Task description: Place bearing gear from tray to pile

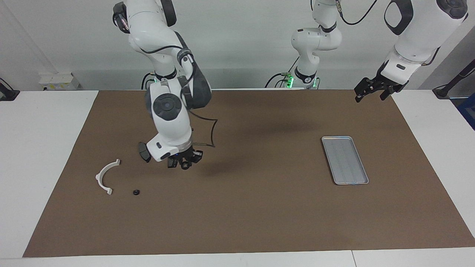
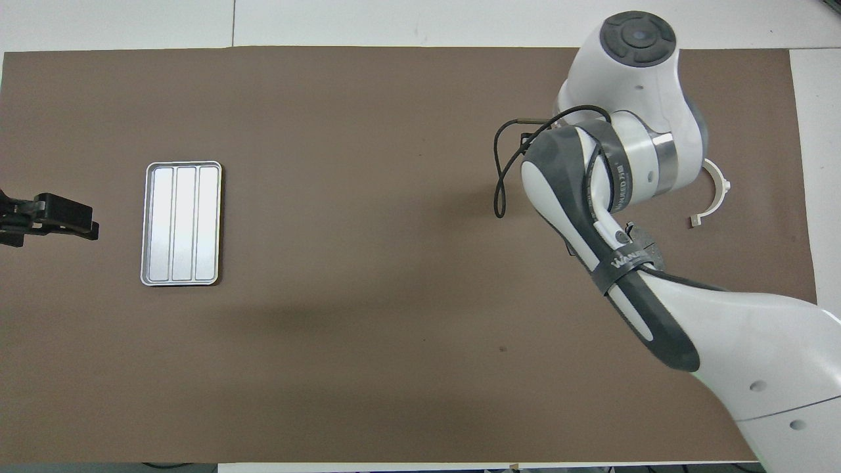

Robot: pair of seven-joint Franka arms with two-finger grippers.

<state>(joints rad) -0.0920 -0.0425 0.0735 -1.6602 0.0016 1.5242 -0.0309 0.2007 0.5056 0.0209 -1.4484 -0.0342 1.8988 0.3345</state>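
Tray [image 1: 345, 160] holds nothing visible; small dark part [image 1: 136, 192], perhaps the gear, beside bracket [image 1: 107, 175].

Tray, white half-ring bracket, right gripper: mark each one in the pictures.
tray [image 2: 184, 223]: overhead view, on its ribbed floor.
white half-ring bracket [image 1: 105, 174]: facing view, on the arc's middle.
right gripper [image 1: 185, 161]: facing view, between its fingertips, over the brown mat.

tray [image 2: 182, 224] on brown mat [image 2: 368, 368]; white half-ring bracket [image 2: 715, 197] (partly hidden) under right arm [image 2: 617, 197]; left tool [image 2: 85, 226] beside tray.
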